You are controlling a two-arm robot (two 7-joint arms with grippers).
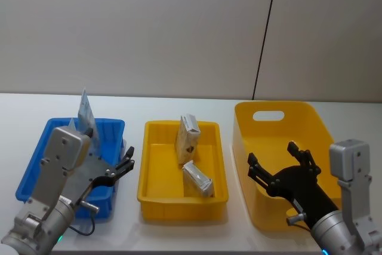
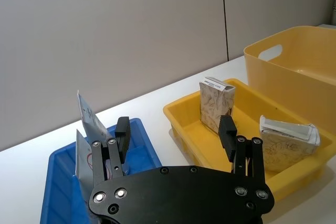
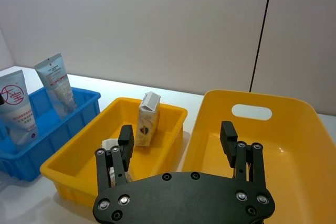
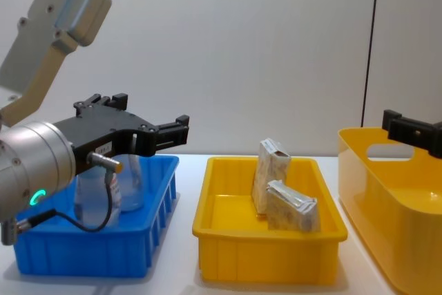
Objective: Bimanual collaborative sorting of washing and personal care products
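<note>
Left fingers: the left gripper (image 1: pixel 122 164) is spread wide and holds nothing. It hovers over the right wall of the blue bin (image 1: pixel 113 125), near the worktop's (image 1: pixel 179 108) left edge.
Right fingers: the right gripper (image 1: pixel 271 159) is likewise spread and empty, above the deep yellow tub (image 1: pixel 242 147) by the right edge.
Tubes: both squeeze tubes (image 3: pixel 18 106) (image 3: pixel 55 80) stand in the blue bin, long axis near vertical, flat crimped ends up, leaning slightly.
Packets: both are in the shallow yellow tray (image 1: pixel 182 198) mid-worktop. The standing packet (image 1: pixel 188 138) is upright, and the lying packet (image 1: pixel 198 178) is on its side, long axis running toward the tray's front right corner.
Risk, tubes: the left fingers hang close, so a careless descent would likely knock the leaning tubes over.
Risk, packets: the standing packet looks easy to topple if brushed.
Progress: sorting appears largely done.
</note>
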